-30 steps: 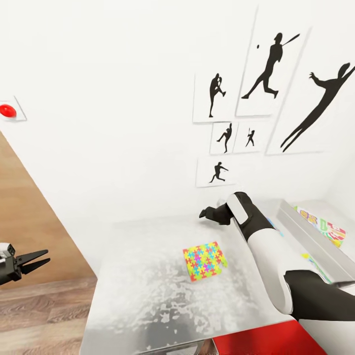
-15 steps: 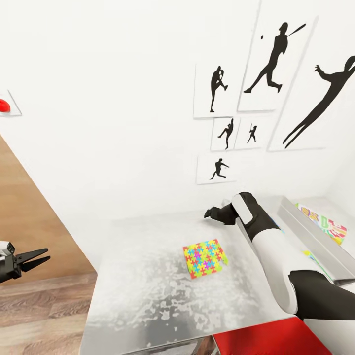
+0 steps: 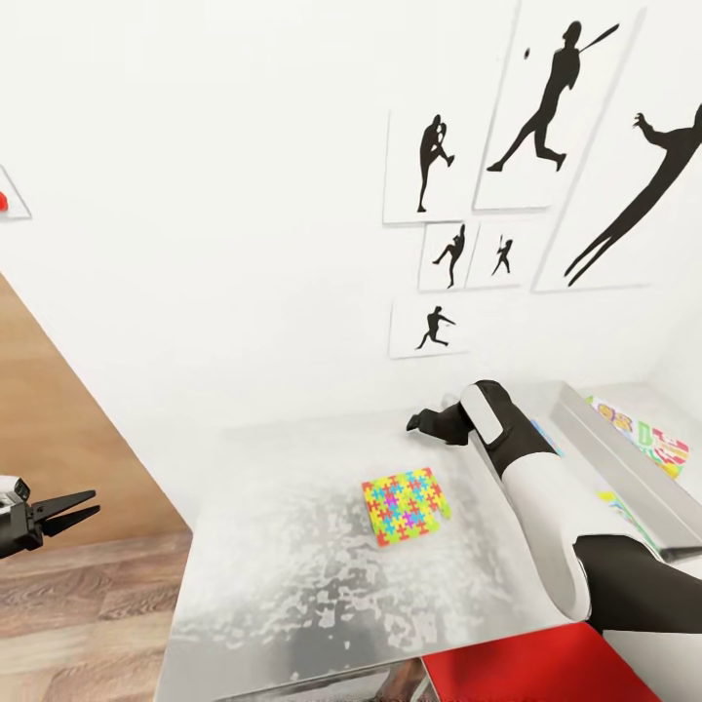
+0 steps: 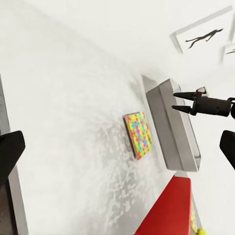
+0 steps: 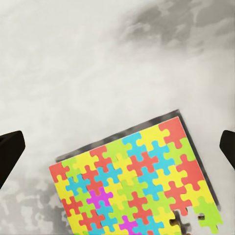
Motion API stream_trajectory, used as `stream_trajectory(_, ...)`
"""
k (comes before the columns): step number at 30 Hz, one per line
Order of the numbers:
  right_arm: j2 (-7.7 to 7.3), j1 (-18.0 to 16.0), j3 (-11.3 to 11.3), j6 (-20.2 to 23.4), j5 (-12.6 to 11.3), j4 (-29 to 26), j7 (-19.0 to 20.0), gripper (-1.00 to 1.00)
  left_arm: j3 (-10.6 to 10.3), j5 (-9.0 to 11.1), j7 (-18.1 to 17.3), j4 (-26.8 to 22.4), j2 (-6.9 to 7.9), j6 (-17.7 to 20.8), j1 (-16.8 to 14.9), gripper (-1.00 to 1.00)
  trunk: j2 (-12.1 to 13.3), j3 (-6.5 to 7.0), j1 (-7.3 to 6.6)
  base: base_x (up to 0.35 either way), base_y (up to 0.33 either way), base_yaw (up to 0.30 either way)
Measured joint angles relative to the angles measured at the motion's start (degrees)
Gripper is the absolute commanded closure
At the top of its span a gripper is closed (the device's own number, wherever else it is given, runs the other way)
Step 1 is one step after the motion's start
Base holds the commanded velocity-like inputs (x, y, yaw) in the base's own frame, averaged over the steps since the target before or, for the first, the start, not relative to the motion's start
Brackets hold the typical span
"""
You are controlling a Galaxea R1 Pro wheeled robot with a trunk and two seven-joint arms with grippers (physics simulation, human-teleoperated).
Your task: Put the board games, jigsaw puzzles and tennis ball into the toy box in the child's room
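Head camera tilted and turned a little over the last second: baseball-player silhouette pictures [image 3: 507, 185] risen and slid right in the head view, red button on its wall plate [image 3: 3, 201] pushed almost off the left edge, more of the red surface [image 3: 526, 668] at the near edge exposed. Right end effector [image 3: 421, 422] crept slightly to the right across the far part of the tabletop [image 3: 292, 575], forearm with it, fingers parted above the near jigsaw puzzle's edge. Board game [image 3: 639, 434] in the toy box [image 3: 609, 468] shifted toward the right edge of the head view with the camera.
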Motion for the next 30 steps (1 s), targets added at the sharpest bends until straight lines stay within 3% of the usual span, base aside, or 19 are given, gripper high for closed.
stream_trajectory(20,-0.14,-0.1,0.0,0.1,-0.1,0.0,0.2,-1.0,0.0,0.0,0.0,0.0,-0.01,0.0,0.0,-1.0,0.0,-1.87,0.0,0.0,0.0,0.0)
stream_trajectory(30,-1.08,-0.1,0.0,0.3,-0.2,-0.1,4.0,-1.0,0.0,0.0,0.0,0.0,-0.01,0.0,0.0,-1.0,0.0,-2.8,0.0,0.0,0.0,0.0)
